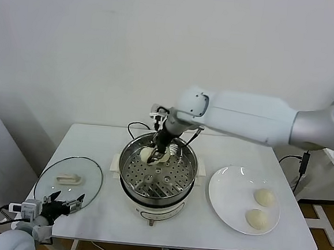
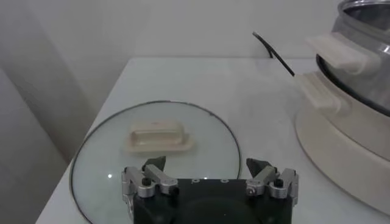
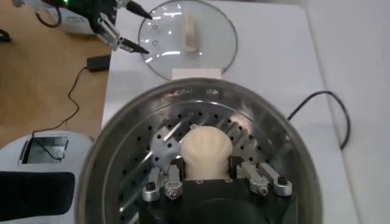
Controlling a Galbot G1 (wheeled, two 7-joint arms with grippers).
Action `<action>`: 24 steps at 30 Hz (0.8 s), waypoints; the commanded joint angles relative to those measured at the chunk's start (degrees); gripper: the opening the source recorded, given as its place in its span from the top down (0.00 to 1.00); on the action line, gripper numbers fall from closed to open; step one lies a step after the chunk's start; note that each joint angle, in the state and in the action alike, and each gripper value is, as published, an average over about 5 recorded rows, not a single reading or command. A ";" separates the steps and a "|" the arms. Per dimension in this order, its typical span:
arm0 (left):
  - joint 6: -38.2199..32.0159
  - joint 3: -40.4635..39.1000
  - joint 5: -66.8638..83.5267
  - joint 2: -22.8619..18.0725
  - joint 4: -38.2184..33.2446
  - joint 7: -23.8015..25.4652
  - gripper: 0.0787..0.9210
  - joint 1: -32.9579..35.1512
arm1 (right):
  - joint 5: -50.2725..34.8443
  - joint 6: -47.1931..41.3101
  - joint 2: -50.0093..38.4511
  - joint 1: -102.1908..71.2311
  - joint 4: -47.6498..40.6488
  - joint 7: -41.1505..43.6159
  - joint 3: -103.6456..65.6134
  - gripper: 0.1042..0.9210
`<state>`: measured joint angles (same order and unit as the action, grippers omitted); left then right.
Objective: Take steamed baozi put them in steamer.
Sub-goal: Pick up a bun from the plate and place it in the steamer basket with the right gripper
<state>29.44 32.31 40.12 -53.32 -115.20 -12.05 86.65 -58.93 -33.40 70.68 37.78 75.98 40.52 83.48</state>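
Overhead, right gripper (image 1: 158, 149) angled down into the steamer (image 1: 157, 180), clamping a baozi (image 3: 206, 151); left gripper (image 2: 208, 176) agape beside the glass lid (image 2: 152, 143).

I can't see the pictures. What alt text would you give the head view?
The right gripper holds a baozi inside the steamer at the middle of a white table. Two more baozi lie on a plate to its right; a glass lid and the open left gripper are to its left.
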 commanded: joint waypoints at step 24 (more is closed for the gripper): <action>-0.30 -0.01 0.21 -0.01 0.28 0.22 0.12 0.21 | 0.86 -1.55 3.84 -7.58 -5.62 -4.99 -3.03 0.22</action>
<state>29.16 32.31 40.32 -53.37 -114.94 -11.86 86.85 -58.01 -34.84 74.39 30.73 71.01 36.03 80.91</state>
